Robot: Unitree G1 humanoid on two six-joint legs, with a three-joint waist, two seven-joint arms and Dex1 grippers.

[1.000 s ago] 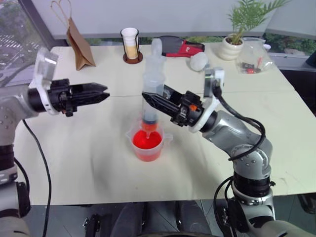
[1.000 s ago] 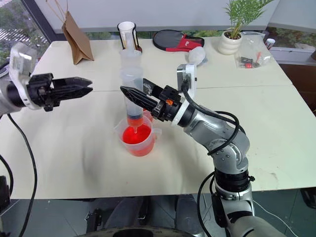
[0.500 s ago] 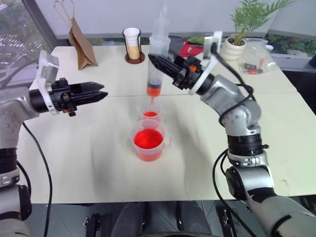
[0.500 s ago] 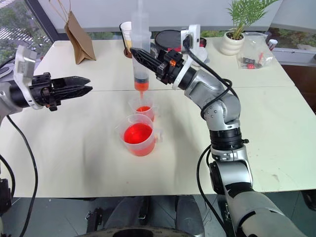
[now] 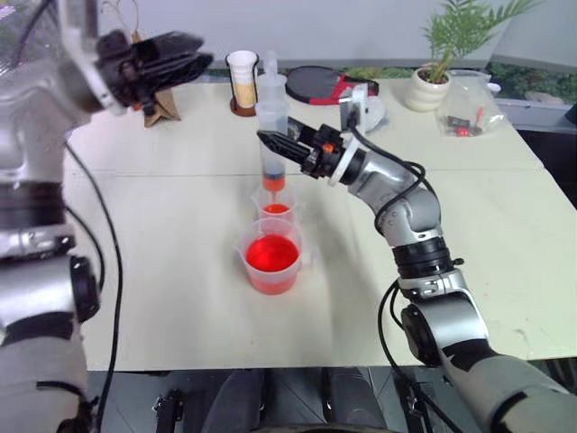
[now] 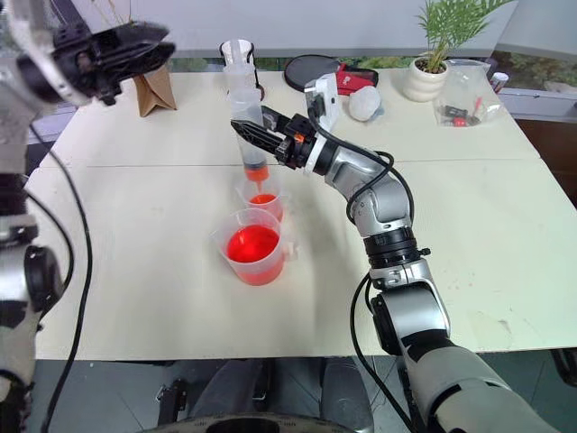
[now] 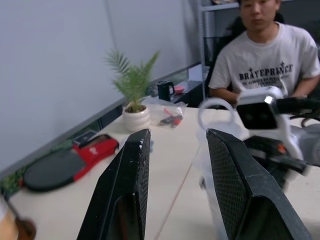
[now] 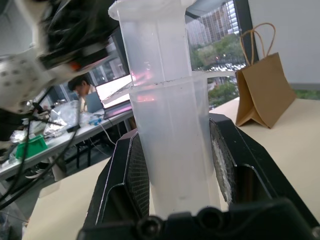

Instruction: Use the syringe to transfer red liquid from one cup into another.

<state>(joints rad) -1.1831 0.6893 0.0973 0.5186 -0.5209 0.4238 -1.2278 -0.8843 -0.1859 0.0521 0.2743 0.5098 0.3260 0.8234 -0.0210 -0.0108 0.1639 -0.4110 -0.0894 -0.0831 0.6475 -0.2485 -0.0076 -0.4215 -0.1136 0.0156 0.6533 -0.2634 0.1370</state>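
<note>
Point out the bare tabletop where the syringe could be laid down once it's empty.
The widest bare stretch of table lies left of the beaker, from the paper bag to the near edge. Another lies on the robot's right, in front of the plastic bag. It is crowded around the small cup and along the far edge.

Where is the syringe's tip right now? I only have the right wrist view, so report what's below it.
Observer: The syringe, clamped upright in the right end effector, has its orange tip just above the small cup.
Operator: Report that cup's contents.
Observer: A little red liquid sits in its bottom.
Operator: Locate the beaker.
Observer: The beaker stands close beside the small cup, on the robot's side of it, holding more red liquid.
</note>
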